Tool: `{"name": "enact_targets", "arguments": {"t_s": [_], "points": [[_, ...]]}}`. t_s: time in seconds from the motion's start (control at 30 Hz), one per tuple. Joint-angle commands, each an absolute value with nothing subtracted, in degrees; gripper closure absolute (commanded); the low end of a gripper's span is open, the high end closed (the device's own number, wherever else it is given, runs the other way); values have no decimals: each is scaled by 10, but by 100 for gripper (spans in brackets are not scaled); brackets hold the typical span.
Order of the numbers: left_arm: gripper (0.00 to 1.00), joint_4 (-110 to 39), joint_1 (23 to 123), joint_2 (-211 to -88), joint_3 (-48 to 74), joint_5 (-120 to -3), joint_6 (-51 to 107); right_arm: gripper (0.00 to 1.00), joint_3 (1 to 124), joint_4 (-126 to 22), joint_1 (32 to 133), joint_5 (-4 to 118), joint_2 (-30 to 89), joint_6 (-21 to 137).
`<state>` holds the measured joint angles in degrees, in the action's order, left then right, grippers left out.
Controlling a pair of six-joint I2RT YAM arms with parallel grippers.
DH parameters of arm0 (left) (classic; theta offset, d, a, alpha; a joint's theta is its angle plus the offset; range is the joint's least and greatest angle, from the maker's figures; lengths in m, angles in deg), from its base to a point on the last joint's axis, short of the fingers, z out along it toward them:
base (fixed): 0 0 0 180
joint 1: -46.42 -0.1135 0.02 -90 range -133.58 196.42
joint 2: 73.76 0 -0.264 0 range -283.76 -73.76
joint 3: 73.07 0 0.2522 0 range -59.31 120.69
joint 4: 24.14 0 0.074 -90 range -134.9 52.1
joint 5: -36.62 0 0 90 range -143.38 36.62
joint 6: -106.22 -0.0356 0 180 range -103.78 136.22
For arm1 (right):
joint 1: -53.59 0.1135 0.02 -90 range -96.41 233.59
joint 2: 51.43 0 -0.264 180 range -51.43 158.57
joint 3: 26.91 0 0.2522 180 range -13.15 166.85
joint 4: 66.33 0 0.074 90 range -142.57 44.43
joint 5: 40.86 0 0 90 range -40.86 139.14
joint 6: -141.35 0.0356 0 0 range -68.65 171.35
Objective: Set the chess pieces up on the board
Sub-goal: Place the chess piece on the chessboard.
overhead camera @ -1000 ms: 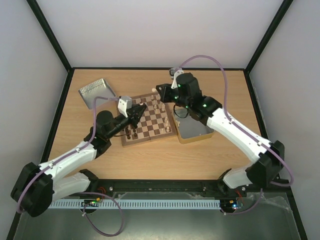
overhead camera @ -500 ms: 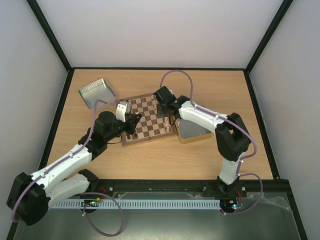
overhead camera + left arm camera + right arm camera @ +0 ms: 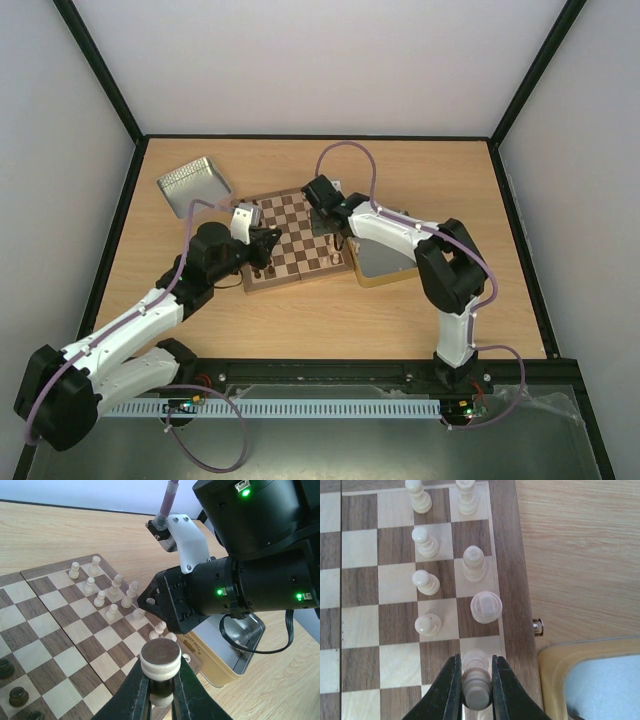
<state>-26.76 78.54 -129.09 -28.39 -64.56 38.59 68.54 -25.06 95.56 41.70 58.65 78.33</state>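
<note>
Right wrist view: the right gripper pinches one upright chess piece, axis vertical, at the board's edge file; beyond it other chess pieces stand in two rows. Its arm folds sharply, wrist down. The left gripper clamps a cream piece, brown base facing the camera.

Both closed: left gripper, right gripper.

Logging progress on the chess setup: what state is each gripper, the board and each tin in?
left gripper: shut on a cream piece
right gripper: shut on a second cream piece
board: lying flat, partly set up
gold tin: open
silver tray: lying flat on the table
</note>
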Motion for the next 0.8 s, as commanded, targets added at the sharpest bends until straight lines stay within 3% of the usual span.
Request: {"name": "enact_targets", "arguments": {"t_s": [0.0, 0.57, 0.77], "points": [[92, -267, 781, -1293, -272, -653, 388, 92, 674, -286, 958, 386, 600, 776], [92, -276, 779, -1287, -273, -651, 391, 86, 678, -263, 958, 377, 618, 781], [92, -275, 780, -1289, -274, -652, 392, 92, 696, -234, 958, 386, 605, 785]]}}
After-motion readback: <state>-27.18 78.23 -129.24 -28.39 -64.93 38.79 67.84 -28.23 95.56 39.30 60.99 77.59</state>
